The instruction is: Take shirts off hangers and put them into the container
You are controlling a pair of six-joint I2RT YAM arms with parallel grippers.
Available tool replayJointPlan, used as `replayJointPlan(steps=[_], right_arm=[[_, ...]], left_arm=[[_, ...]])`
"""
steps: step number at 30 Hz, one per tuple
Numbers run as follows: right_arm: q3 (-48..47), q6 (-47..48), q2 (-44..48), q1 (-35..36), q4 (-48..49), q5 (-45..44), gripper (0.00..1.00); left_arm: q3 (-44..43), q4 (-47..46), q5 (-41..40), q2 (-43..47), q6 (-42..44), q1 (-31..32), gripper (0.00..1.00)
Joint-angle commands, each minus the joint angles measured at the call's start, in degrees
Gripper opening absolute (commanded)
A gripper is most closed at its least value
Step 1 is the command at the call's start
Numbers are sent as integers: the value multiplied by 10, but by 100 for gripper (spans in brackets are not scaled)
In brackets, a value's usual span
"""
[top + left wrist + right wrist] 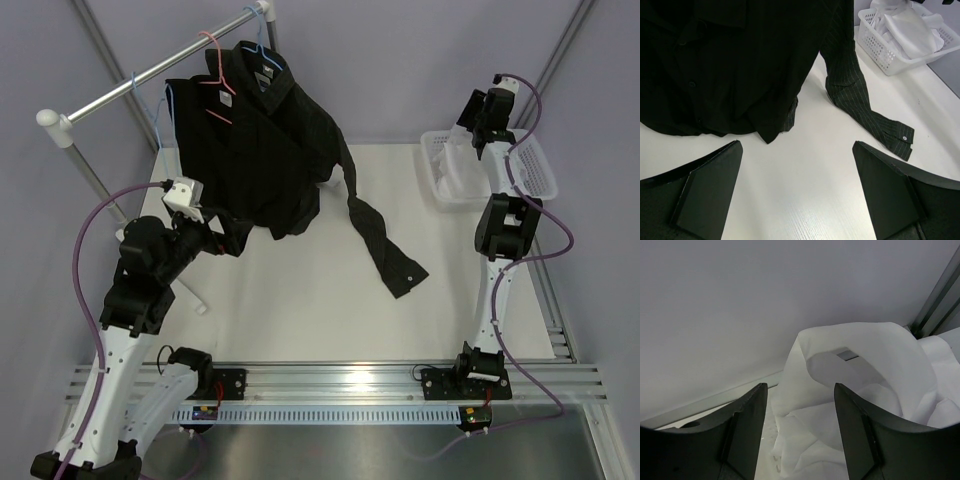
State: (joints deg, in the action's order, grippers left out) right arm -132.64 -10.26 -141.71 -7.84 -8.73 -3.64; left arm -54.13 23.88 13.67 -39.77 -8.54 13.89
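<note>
Top external sat high over the near edge of the white table point(300, 300), looking down and forward from far enough back to take in the silver rail point(150, 80), the hanging black shirts point(260, 150) and the white basket point(538, 172). Left wrist looked low across the tabletop past the left gripper point(796, 145), close to the shirts' hems, and shared the pinstriped sleeve point(855, 95) and the basket with the top view. Right wrist sat close above the basket, facing the grey back wall point(765, 300) past the right gripper point(800, 387), the white shirt point(865, 355) filling its lower right.
</note>
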Motion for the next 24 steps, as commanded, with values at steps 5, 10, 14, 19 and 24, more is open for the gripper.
replayJointPlan(steps=[5, 10, 14, 19, 24], right_arm=[[-56, 1, -29, 1, 29, -17, 62], [-78, 0, -53, 0, 36, -15, 59], [-88, -5, -69, 0, 51, -16, 50], [-87, -6, -78, 0, 69, -26, 32], [-64, 2, -60, 0, 115, -33, 5]], left_arm=[[3, -23, -3, 1, 7, 3, 99], [3, -23, -3, 0, 7, 2, 99], [4, -23, -4, -2, 8, 2, 99], [4, -23, -5, -4, 8, 2, 99], [4, -23, -4, -4, 8, 2, 99]])
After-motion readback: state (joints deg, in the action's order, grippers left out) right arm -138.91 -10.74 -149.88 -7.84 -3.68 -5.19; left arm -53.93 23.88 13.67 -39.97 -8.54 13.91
